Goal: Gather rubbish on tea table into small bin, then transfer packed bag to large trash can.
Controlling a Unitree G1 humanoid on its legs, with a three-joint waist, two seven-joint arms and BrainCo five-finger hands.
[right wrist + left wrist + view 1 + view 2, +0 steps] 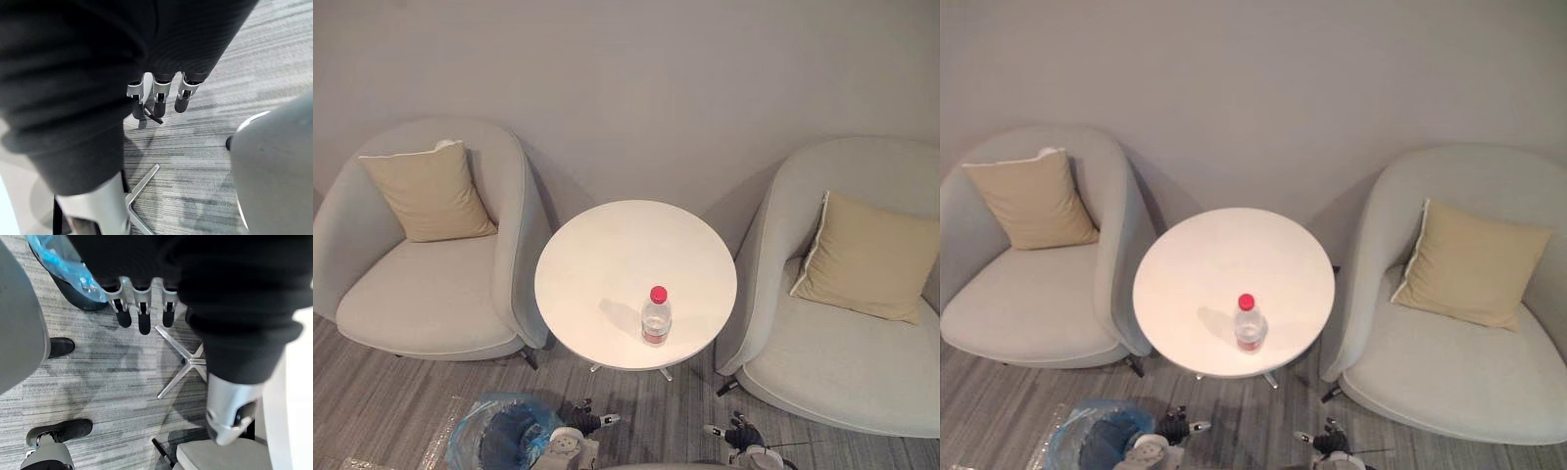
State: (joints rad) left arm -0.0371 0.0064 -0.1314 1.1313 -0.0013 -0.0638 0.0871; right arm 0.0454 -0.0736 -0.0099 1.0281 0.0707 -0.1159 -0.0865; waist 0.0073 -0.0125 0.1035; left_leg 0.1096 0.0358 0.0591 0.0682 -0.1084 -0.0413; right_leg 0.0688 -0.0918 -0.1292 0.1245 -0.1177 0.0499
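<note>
Bottle (656, 316) near table (597, 245) front edge — armchairs (431, 294) flank both sides

The table (597, 245) stands before the wall (636, 78), between two chairs. The bottle (656, 315) stands upright on the table, near its front edge and a little right of the middle. The left cushion (429, 192) leans against the back of the left chair (421, 304), and the right cushion (867, 257) against the back of the right chair (842, 372). The bin (509, 423) sits on the floor (372, 392) before the left chair, left of the table's foot (666, 374), with what seems to be a bag (462, 441) lining it.
</note>
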